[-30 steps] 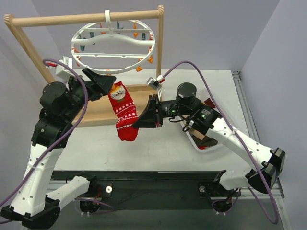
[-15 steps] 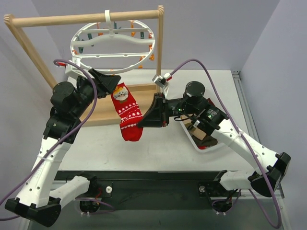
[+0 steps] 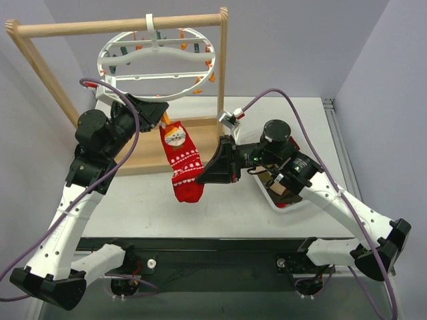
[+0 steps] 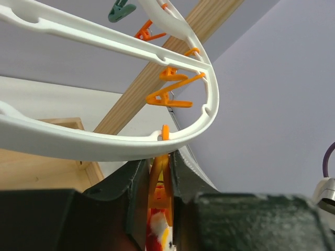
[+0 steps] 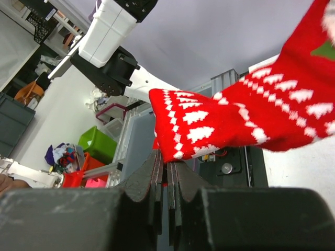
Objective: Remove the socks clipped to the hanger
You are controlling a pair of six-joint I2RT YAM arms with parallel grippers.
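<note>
A red sock (image 3: 184,163) with white patterns and a cat face hangs from an orange clip (image 4: 159,184) on the near rim of the white ring hanger (image 3: 107,67). My left gripper (image 3: 163,116) sits just under the hanger rim (image 4: 104,144), its jaws pressed against both sides of that clip, with the sock's top (image 4: 156,236) below. My right gripper (image 3: 204,175) is shut on the sock's lower edge (image 5: 251,120); in the right wrist view the fabric is pinched at the fingertips (image 5: 167,159). No other socks show on the hanger.
The hanger hooks over the top bar of a wooden rack (image 3: 120,25), whose base board (image 3: 140,152) lies behind the sock. Spare orange clips (image 4: 167,97) and teal ones dangle from the ring. A white basket (image 3: 283,200) sits under my right forearm.
My left gripper's jaws have closed from wide open onto the orange clip. Both arms and the sock have shifted a little to the right, and the sock hangs slightly lower.
</note>
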